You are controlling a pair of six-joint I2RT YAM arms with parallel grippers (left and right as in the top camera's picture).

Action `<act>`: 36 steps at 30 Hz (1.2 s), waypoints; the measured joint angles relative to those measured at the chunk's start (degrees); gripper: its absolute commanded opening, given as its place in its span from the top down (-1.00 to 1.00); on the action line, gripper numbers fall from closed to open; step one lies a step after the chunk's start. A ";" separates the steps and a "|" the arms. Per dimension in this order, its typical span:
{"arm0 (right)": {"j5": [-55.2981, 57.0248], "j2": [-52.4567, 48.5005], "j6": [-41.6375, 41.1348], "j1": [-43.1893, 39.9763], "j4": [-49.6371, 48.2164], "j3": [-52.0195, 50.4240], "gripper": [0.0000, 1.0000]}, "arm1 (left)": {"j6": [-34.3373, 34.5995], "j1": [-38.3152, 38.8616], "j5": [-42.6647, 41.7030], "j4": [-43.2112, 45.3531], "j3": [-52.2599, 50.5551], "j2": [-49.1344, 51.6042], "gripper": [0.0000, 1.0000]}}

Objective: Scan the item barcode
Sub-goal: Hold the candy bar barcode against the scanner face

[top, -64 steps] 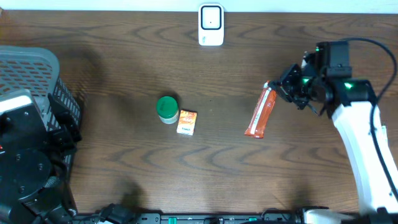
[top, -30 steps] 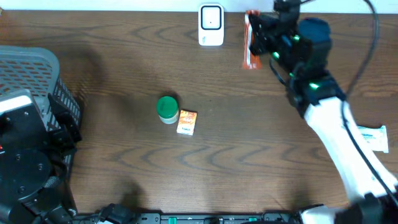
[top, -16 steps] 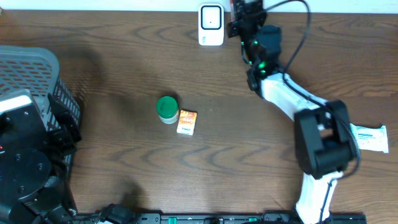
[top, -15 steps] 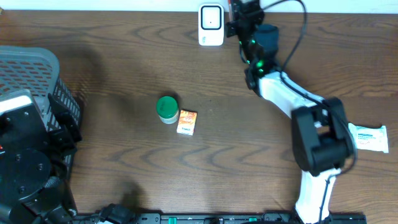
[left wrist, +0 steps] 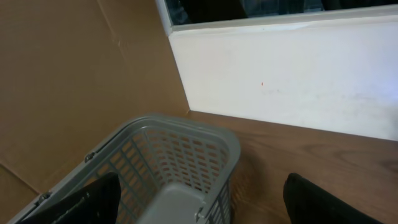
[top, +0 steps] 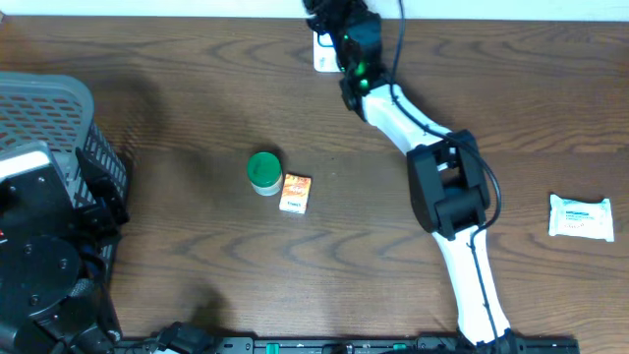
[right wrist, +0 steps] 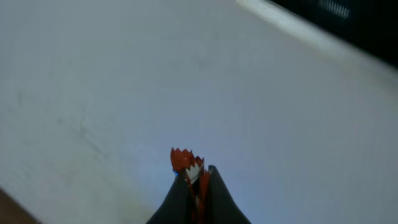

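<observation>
One arm only is placed at the scanner [top: 321,59]: the right gripper [right wrist: 198,179] is held directly over it, jaws clamped together on the red sachet [right wrist: 185,160]. The sachet's serrated end is seen poking out just past the fingertips, so its long axis is judged to run on from the gripper, away from the wrist and toward the white wall [right wrist: 124,74] behind the scanner. From above, the sachet is out of view past the picture's top edge, and which face is turned to the scanner cannot be told. The coming move is judged to depend on turning the barcode side down toward the scanner's window. The left gripper [left wrist: 198,208] is parked well apart from the scanner, fingers spread wide and empty above the grey basket [left wrist: 180,121]. A green-lidded jar [top: 263,169] and a small orange box [top: 295,193] lie nearer the table's front than the scanner.
</observation>
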State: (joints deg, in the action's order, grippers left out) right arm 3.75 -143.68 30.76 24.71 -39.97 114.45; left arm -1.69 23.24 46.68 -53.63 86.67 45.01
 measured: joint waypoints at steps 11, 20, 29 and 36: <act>0.52 -2.29 8.92 1.16 8.98 1.03 0.98 | 0.00 0.00 0.00 0.00 0.00 0.00 -0.68; 1.33 -6.08 13.73 4.94 19.12 1.16 0.97 | 0.02 0.00 0.00 0.02 0.00 0.00 -0.68; -0.09 -6.08 19.50 6.62 8.20 1.18 0.97 | 0.02 0.00 0.00 0.00 0.00 0.00 -0.68; 1.75 -6.08 23.76 5.60 7.08 1.18 0.98 | 0.00 0.00 0.00 0.00 0.00 0.00 -0.68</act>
State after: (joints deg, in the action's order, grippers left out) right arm 5.50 -149.75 54.52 30.30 -32.88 115.63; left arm -1.69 23.24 46.68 -53.63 86.67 45.01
